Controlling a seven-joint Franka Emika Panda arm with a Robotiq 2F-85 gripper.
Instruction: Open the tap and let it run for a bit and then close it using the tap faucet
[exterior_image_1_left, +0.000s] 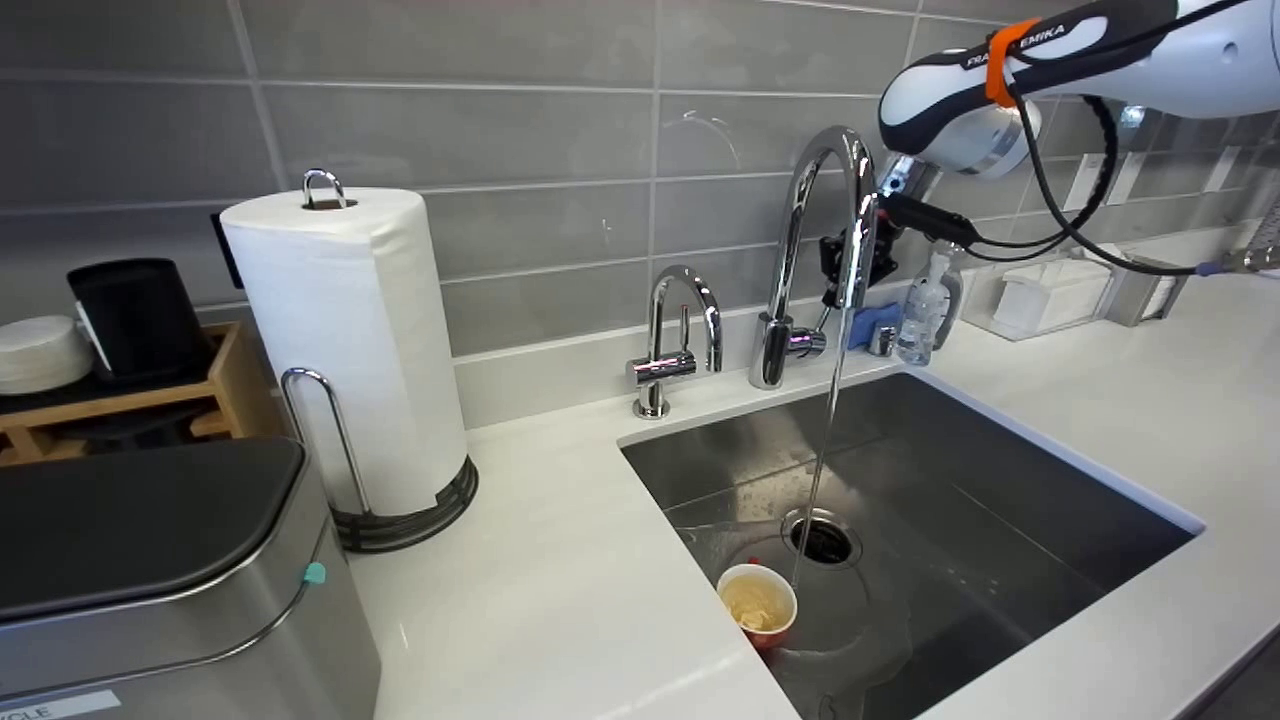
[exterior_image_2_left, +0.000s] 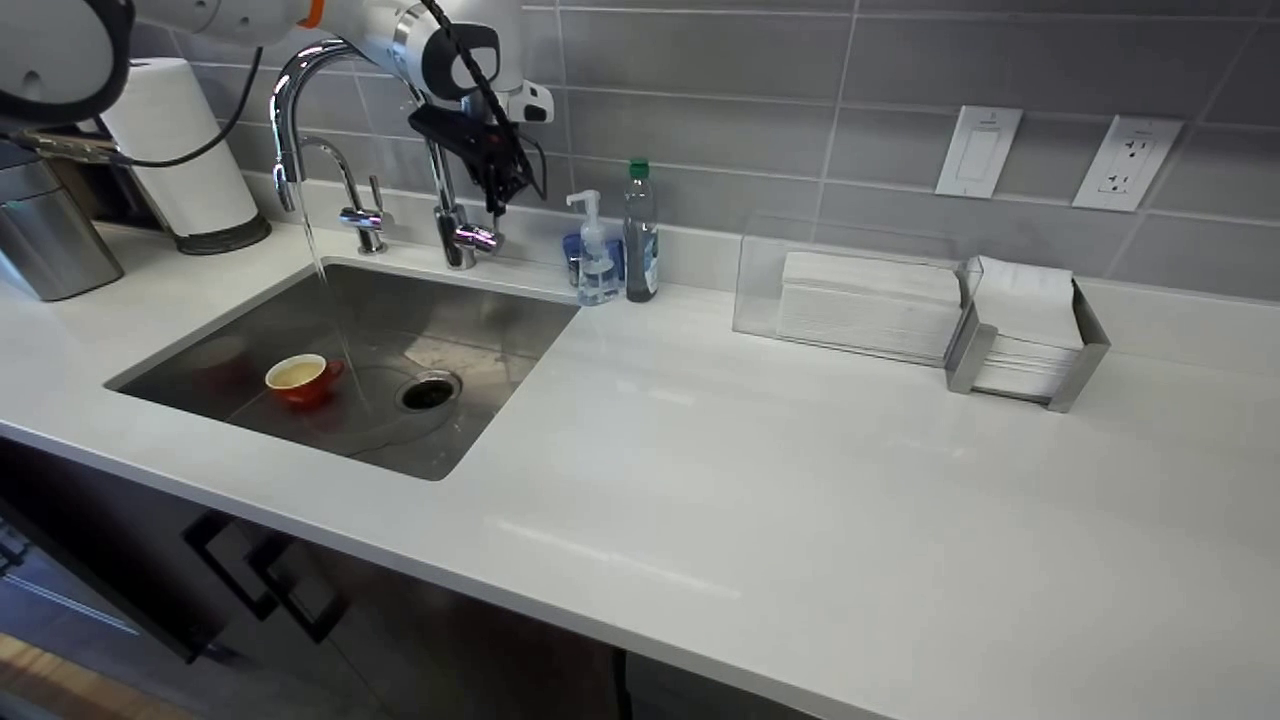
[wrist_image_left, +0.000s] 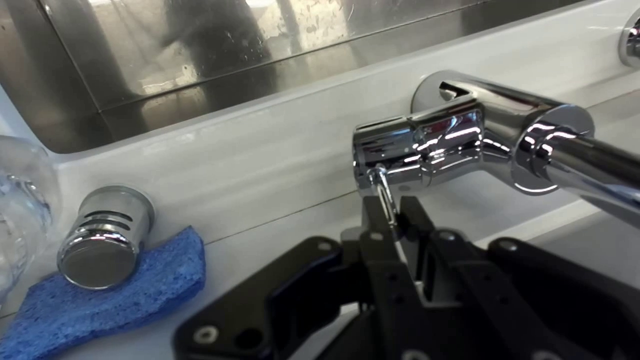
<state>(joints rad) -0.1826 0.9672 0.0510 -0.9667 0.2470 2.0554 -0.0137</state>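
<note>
The tap (exterior_image_1_left: 860, 175) is the tall chrome faucet with the arched spout. In both exterior views (exterior_image_2_left: 285, 110), water runs from it into the sink (exterior_image_1_left: 1050, 530). Its side valve and thin lever (wrist_image_left: 384, 192) show in the wrist view. My gripper (wrist_image_left: 390, 210) is at this lever, with its fingers close together on either side of it. The lever slants between the fingertips, and a thin gap shows beside it at the very tips. In an exterior view the gripper (exterior_image_2_left: 498, 200) is just above the valve; in an exterior view the spout partly hides the gripper (exterior_image_1_left: 835, 285).
A shorter chrome tap (exterior_image_1_left: 650, 365) stands beside the tall one. A red cup (exterior_image_1_left: 758, 605) sits in the sink near the drain. A blue sponge (wrist_image_left: 165, 280), a chrome cap (wrist_image_left: 107, 237) and soap bottles (exterior_image_2_left: 597, 265) are close beside the lever. A paper towel roll (exterior_image_1_left: 350, 350) stands further off.
</note>
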